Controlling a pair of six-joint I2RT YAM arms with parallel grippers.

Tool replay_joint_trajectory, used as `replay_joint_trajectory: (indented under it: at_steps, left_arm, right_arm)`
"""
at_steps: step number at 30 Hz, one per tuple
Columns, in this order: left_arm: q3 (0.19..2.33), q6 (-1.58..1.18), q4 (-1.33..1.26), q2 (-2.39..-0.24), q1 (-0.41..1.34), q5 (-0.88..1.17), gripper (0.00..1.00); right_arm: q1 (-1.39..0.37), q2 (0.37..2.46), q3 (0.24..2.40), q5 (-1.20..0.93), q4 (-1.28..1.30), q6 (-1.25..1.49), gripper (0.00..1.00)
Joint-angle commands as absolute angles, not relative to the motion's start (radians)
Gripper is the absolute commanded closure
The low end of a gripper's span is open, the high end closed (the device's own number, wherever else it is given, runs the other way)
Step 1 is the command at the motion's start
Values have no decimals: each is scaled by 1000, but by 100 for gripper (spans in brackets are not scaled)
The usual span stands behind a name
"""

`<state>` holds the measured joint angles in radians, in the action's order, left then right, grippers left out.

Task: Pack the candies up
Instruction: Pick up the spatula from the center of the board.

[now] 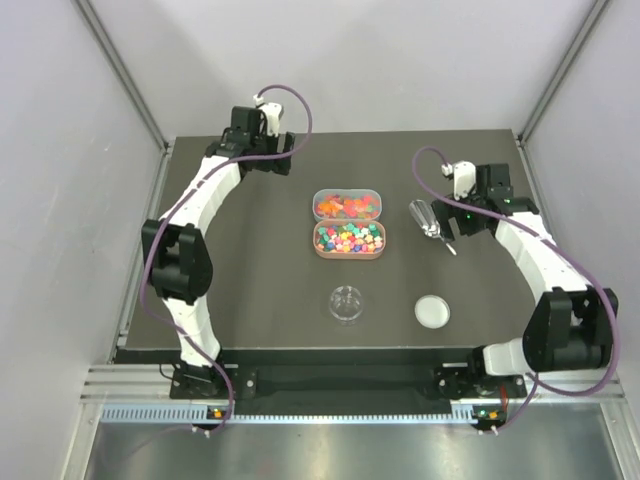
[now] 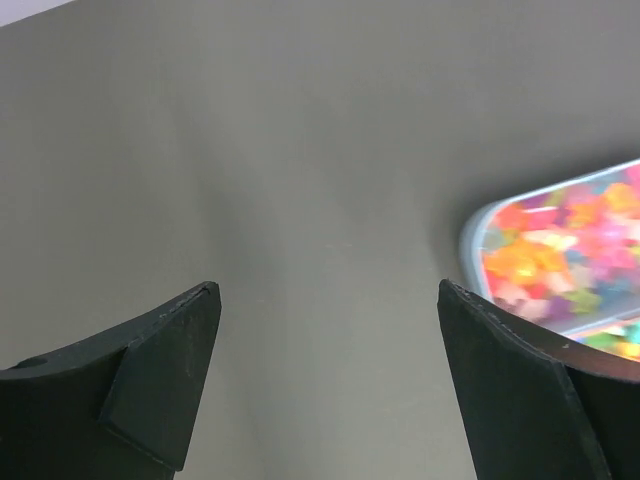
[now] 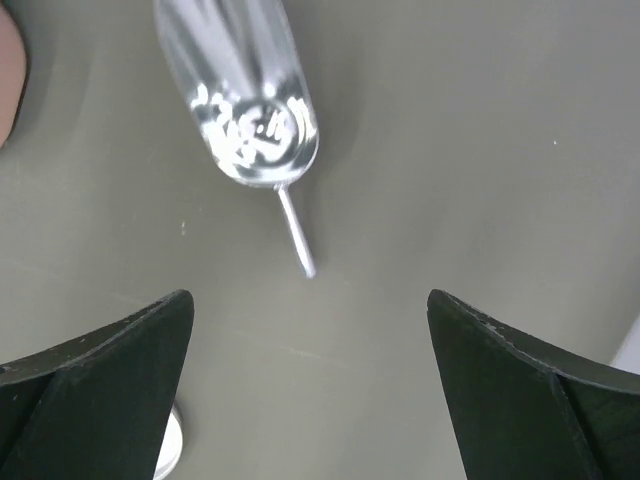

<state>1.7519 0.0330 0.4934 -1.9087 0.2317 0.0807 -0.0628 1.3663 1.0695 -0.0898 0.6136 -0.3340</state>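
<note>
Candies in mixed colours [image 1: 349, 239] fill a pink-rimmed oval tray at the table's centre. A second clear tray [image 1: 347, 205] behind it holds mostly orange and red sweets and also shows in the left wrist view [image 2: 560, 255]. A small round clear jar [image 1: 347, 303] stands empty in front of the trays, with its white lid [image 1: 432, 311] to the right. A metal scoop [image 1: 428, 222] lies right of the trays. My left gripper [image 1: 272, 160] [image 2: 328, 290] is open and empty over bare table, left of the back tray. My right gripper [image 1: 457, 216] [image 3: 310, 295] is open and empty, just behind the scoop's [image 3: 250, 110] thin handle.
The dark table [image 1: 250, 260] is closed in by grey walls on three sides. The white lid's edge [image 3: 170, 450] shows by my right gripper's left finger. A pink tray rim [image 3: 8, 80] shows at the right wrist view's left edge.
</note>
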Motion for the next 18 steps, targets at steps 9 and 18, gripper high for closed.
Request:
replay_joint_trajectory:
  at_steps: [9,18]
  left_arm:
    - [1927,80,522,-2045,224,-26,6]
    - [1869,83,482,-1991,284,-8,9]
  right_arm:
    - [-63,1451,1194,-187,635,-403,0]
    - [-41,1443,1043,-232,629,-526,4]
